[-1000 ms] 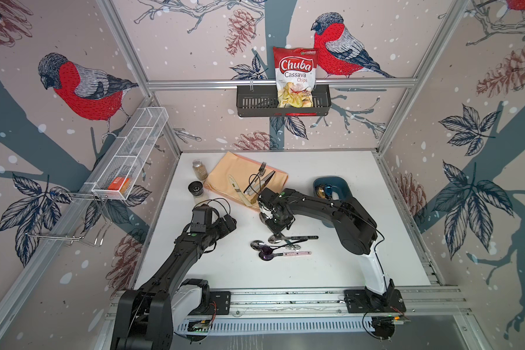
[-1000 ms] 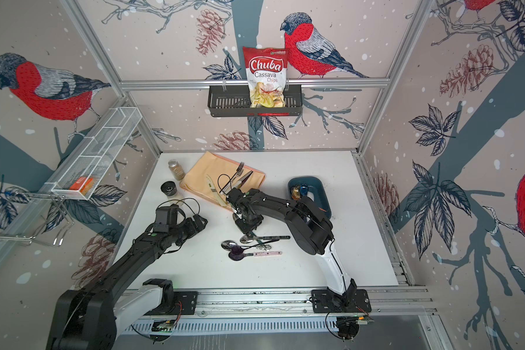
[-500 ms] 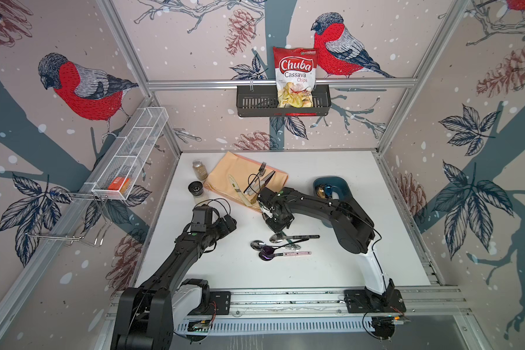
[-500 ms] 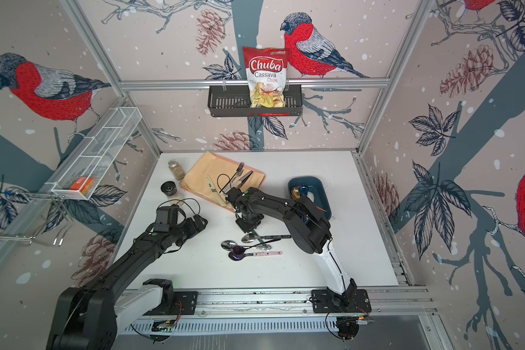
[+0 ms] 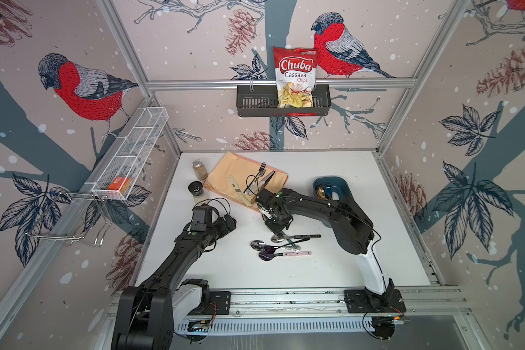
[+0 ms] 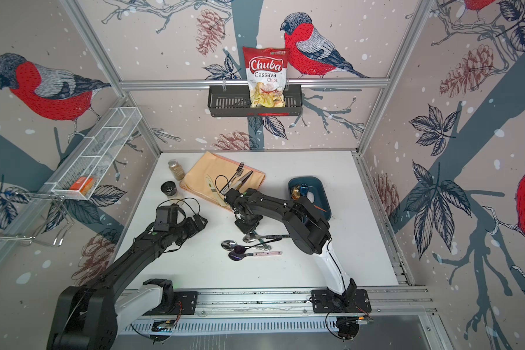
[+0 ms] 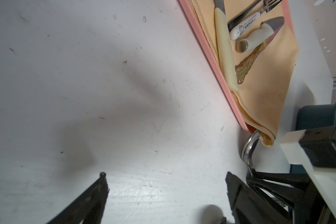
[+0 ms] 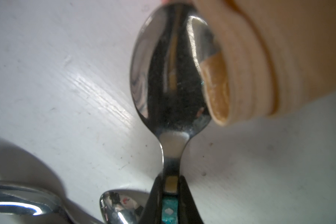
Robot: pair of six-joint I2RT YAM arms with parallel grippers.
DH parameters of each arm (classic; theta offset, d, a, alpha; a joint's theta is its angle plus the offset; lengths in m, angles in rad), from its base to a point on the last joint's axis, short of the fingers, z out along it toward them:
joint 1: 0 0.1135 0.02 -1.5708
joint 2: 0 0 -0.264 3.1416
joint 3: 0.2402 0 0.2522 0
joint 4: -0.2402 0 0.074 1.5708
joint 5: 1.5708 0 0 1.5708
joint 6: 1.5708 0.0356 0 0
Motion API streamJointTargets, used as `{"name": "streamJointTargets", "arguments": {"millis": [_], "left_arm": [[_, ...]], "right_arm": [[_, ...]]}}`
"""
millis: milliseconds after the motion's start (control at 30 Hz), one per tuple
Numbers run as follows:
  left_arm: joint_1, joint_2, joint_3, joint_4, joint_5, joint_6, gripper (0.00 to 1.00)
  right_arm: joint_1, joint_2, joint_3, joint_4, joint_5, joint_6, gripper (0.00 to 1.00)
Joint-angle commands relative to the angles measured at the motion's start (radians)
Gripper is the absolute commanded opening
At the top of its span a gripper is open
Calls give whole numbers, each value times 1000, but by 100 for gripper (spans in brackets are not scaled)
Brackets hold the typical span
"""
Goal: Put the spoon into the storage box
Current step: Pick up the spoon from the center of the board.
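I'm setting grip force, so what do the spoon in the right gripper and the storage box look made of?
Spoon: the bowl is polished metal, probably steel, judging by its mirror-like reflections. The handle carries a teal patterned inlay whose material is unclear. Storage box: it looks like smooth dark teal plastic, with moulded rounded corners and a soft sheen.

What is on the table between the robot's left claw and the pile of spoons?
Nothing. Both top views show only bare white table between the left gripper and the spoon pile.
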Motion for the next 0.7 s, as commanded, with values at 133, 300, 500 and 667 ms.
{"name": "streamJointTargets", "arguments": {"millis": [133, 300, 500, 667], "left_arm": [[1, 14, 31, 14, 15, 39, 96], [1, 12, 31, 12, 15, 41, 96], [1, 12, 34, 10, 12, 43, 96], [1, 5, 41, 3, 8, 53, 96]], "right_arm": [[5, -55, 13, 85, 89, 5, 6], [-3, -26, 62, 94, 96, -6, 6], [-21, 2, 118, 107, 83, -19, 6], [-33, 18, 160, 104, 99, -28, 6]]}}
